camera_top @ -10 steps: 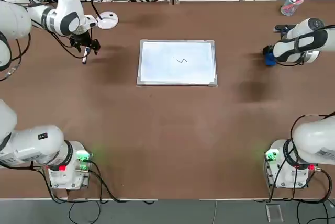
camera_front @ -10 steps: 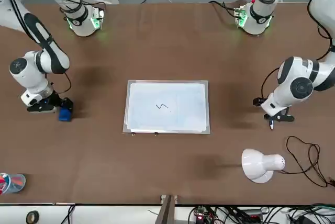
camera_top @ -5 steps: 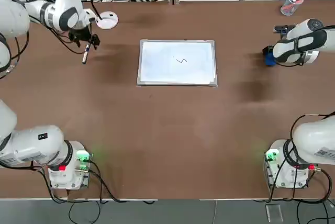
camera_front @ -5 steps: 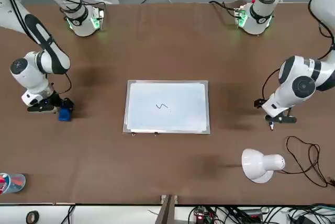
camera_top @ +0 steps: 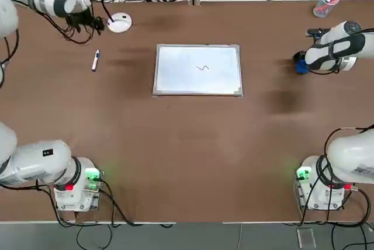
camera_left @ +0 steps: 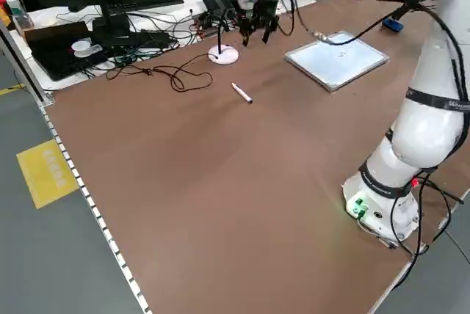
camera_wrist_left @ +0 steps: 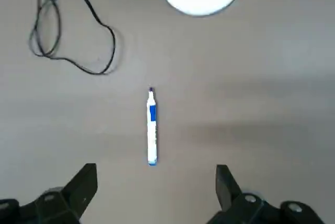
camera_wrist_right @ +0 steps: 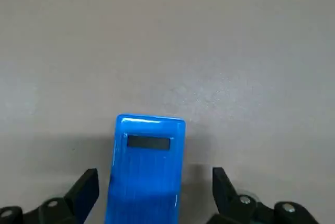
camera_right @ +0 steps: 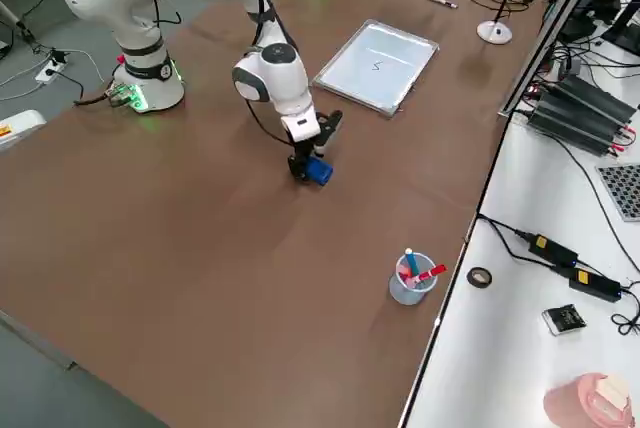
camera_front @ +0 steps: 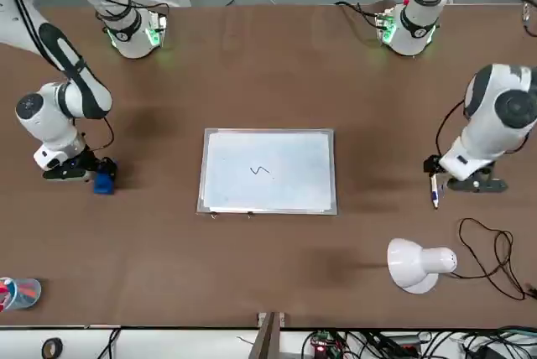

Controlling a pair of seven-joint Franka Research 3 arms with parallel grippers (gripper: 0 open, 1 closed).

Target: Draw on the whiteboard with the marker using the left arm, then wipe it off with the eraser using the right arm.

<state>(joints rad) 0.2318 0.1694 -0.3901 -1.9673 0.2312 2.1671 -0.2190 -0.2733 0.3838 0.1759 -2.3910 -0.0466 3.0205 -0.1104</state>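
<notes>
1. Closest to the robot it's just brown tabletop [camera_top: 204,156] between the two arm bases, then the whiteboard [camera_top: 198,86] lying flat around the middle. There's one little dark squiggle [camera_top: 203,68] on it, so the drawing part looks done to me.

2. Off to the robot's right of the board is the eraser [camera_right: 319,170], a blue block. The right gripper [camera_wrist_right: 157,170] is right over it, fingers wide apart, one each side, with a visible gap both ways. So it's lined up but hasn't got hold of anything, imo.

3. A bit farther out on the left, the marker [camera_wrist_left: 152,135] is lying loose on the tabletop, well apart from the board. Looks uncapped, dark tip showing.

4. Past that, the left gripper [camera_wrist_left: 157,166] hangs over the far left side near the lamp [camera_front: 411,267], wide open and empty. I'd call its job finished, just keep it clear of the lamp and that cord.

5. So we're at the handover to wiping, I reckon. Next move: right gripper squares up, closes on the eraser's sides, lifts, carries it to the squiggle, then rubs flat. Grab it crooked and it'll probably twist or smear the ink.
</notes>
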